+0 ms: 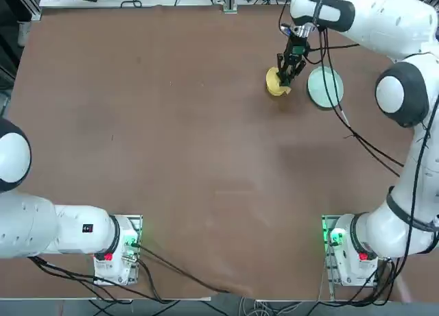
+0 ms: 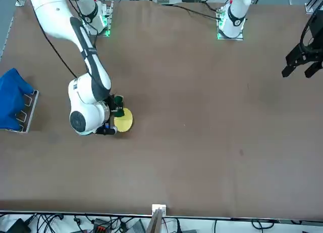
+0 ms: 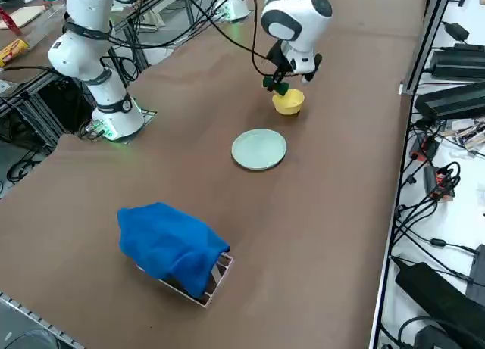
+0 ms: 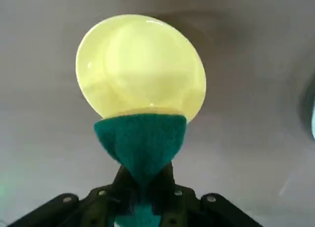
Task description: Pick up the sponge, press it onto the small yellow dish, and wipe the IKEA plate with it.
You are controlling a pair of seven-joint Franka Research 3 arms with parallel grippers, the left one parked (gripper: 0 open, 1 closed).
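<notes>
My right gripper (image 1: 289, 68) is shut on the sponge (image 4: 141, 137), pinching its dark green block so that it bulges out past the fingers. The sponge (image 3: 276, 82) hangs at the near rim of the small yellow dish (image 3: 289, 101); I cannot tell whether the two touch. In the wrist view the yellow dish (image 4: 140, 64) fills the space just beyond the sponge. The IKEA plate (image 1: 324, 87), pale mint green, lies on the table right beside the dish (image 1: 277, 83), on the side toward the arm's base. From the front, the arm hides the plate, and only the dish (image 2: 124, 121) and the sponge (image 2: 118, 104) show.
A blue cloth (image 3: 170, 247) is draped over a small metal rack near the table's right end, well away from the plates. Cables run from the right arm (image 1: 405, 90) over the table beside the plate. Bare brown tabletop (image 1: 171, 138) spreads to the left of the dish.
</notes>
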